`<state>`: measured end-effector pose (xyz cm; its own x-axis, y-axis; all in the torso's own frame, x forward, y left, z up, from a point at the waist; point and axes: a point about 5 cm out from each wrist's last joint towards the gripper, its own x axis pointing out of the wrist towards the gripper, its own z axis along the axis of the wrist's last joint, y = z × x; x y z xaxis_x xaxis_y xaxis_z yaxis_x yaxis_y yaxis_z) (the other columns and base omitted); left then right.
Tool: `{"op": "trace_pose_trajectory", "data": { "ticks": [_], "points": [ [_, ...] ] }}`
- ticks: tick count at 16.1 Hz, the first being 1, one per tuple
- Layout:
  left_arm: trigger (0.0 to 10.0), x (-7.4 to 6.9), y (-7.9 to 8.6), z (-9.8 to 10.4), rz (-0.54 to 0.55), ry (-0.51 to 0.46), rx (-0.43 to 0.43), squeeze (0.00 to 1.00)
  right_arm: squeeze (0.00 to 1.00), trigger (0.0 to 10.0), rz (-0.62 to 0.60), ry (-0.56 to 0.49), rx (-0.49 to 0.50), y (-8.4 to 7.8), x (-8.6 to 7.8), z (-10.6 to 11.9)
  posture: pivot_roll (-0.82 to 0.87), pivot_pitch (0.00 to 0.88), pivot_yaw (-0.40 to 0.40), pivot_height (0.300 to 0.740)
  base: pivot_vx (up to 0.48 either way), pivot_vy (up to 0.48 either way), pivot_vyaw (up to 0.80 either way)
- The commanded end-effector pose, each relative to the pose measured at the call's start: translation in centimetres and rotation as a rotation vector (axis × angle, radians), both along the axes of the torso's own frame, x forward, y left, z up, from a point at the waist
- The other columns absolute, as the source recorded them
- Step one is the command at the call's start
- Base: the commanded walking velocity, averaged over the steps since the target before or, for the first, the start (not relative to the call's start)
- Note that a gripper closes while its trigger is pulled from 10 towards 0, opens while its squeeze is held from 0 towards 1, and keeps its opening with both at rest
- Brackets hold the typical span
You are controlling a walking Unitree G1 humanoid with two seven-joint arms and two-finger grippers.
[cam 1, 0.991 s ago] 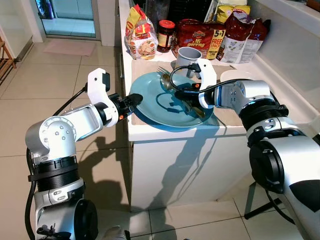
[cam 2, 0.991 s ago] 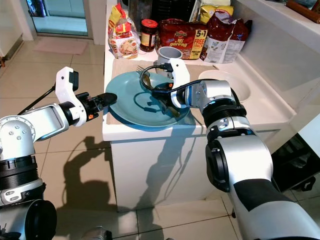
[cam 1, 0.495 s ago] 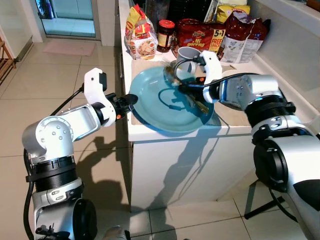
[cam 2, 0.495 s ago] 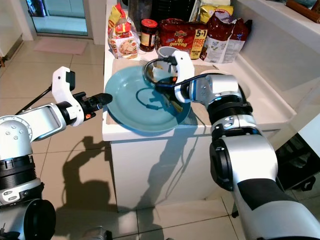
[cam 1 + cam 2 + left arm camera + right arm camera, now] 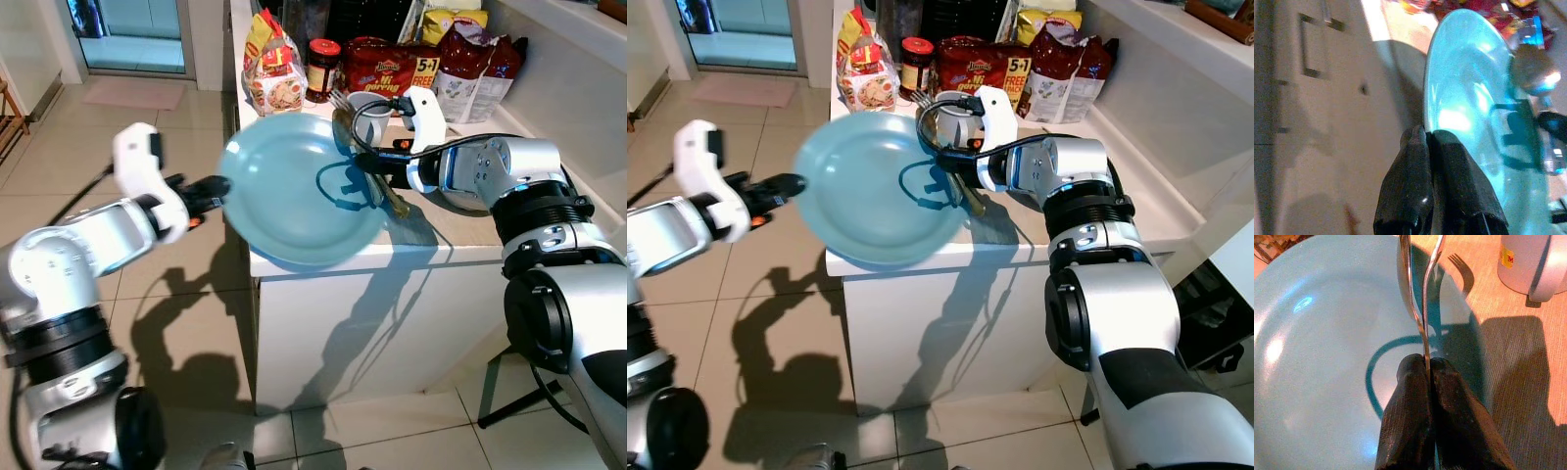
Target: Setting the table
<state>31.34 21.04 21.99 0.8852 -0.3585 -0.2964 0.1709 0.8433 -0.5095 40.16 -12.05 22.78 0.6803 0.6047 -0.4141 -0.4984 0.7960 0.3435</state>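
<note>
A round light-blue plate (image 5: 294, 191) hangs tilted over the counter's front left corner. My left gripper (image 5: 217, 186) is shut on its left rim, and the left wrist view shows both black fingers (image 5: 1415, 161) pinching that rim. My right gripper (image 5: 370, 168) hovers over the plate's right edge, shut on a fork and spoon (image 5: 1422, 293) held together. The cutlery heads point toward the back of the counter (image 5: 338, 98), and the golden handle ends (image 5: 398, 206) point forward.
A grey mug (image 5: 370, 106) stands just behind the cutlery on a wooden placemat (image 5: 1508, 357). Food packets (image 5: 392, 64), a noodle bag (image 5: 272, 73) and a jar (image 5: 320, 69) line the back of the white counter (image 5: 343, 264). Tiled floor (image 5: 127, 137) lies to the left.
My left gripper has lifted the plate off the counter, tilting it and carrying it leftward. My right gripper has raised the fork and spoon off the plate.
</note>
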Motion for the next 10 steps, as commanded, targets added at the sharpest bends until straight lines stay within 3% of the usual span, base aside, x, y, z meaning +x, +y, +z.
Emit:
{"op": "trace_pose_trajectory", "data": {
  "ticks": [1,2,10],
  "points": [
    [0.0,-0.1,1.0,-0.3,0.055,0.019,0.034,0.00,0.00,0.0,-0.004,-0.073,0.016,-0.2,0.3,2.4,0.05,0.000,-0.095,0.740,0.000,0.000,0.00],
    [0.0,-0.3,2.1,-0.3,0.087,0.029,0.053,0.00,0.00,0.0,-0.006,-0.080,0.022,-0.2,0.4,2.6,0.05,0.000,-0.095,0.740,0.000,0.000,0.00],
    [0.0,-0.3,2.1,-0.3,0.087,0.029,0.053,0.00,0.00,0.0,-0.006,-0.080,0.022,-0.2,0.4,2.6,0.05,0.000,-0.095,0.740,0.000,0.000,0.00]
  ]
}}
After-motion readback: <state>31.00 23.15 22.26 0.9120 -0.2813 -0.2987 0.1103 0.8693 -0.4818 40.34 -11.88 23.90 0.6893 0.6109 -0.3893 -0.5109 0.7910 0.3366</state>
